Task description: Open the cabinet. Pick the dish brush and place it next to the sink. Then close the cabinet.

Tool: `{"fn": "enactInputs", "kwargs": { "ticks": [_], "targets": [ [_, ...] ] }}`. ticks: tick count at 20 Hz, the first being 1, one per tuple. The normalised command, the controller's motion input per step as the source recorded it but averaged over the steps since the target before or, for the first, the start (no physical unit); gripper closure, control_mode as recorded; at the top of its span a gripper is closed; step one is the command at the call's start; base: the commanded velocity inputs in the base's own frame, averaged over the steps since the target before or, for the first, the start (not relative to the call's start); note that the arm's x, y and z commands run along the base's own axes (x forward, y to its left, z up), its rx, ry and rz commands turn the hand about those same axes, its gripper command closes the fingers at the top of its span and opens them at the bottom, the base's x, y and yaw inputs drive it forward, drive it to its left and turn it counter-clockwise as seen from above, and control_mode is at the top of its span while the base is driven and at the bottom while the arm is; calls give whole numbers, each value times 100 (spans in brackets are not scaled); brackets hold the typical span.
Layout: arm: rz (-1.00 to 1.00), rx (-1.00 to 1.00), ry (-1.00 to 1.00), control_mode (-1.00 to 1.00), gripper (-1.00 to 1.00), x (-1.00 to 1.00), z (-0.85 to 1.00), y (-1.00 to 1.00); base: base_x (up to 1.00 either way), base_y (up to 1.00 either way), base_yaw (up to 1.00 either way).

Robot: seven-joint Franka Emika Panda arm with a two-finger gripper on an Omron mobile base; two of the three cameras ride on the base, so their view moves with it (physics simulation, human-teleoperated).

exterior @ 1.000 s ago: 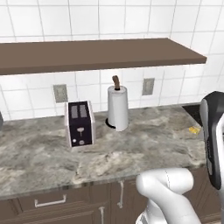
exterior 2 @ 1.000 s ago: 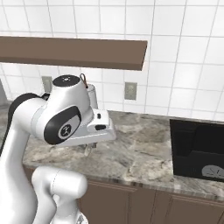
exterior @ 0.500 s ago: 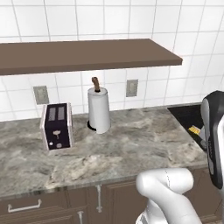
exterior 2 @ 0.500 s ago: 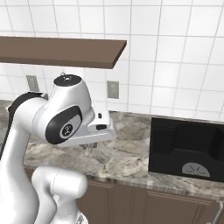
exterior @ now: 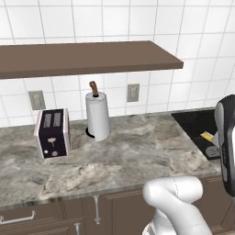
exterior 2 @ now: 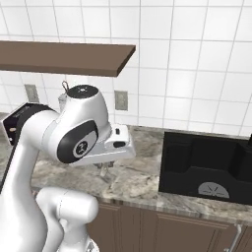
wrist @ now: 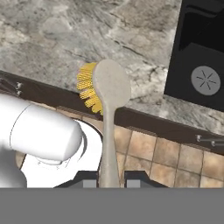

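Rightward the base has driven since the earlier frames: toaster [exterior: 53, 133] and paper-towel roll [exterior: 97, 115] have slid left in view, and the black sink [exterior 2: 206, 165] fills more of the right base view. Grey marble surface [wrist: 87, 39] lies beyond the gripper [wrist: 110, 178], the sink off to its upper right in the hand view. Narrowly closed, the gripper clamps the dish brush [wrist: 107, 94] by its cream handle, yellow bristles over the surface's front edge.
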Motion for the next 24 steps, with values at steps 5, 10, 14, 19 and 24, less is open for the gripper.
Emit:
{"fn": "enactInputs", "kwargs": {
  "ticks": [5,10,14,19,24],
  "targets": [
    [0,0,0,-100,100,48,-18,0,0,0,0],
    [-12,0,0,-100,100,84,-43,0,0,0,0],
    [-15,0,-4,-100,100,76,-59,-8,0,0,0],
    [-20,0,-4,-100,100,60,-52,-23,0,0,0],
    [-12,4,0,-100,100,84,-14,-39,0,0,0]
  ]
}}
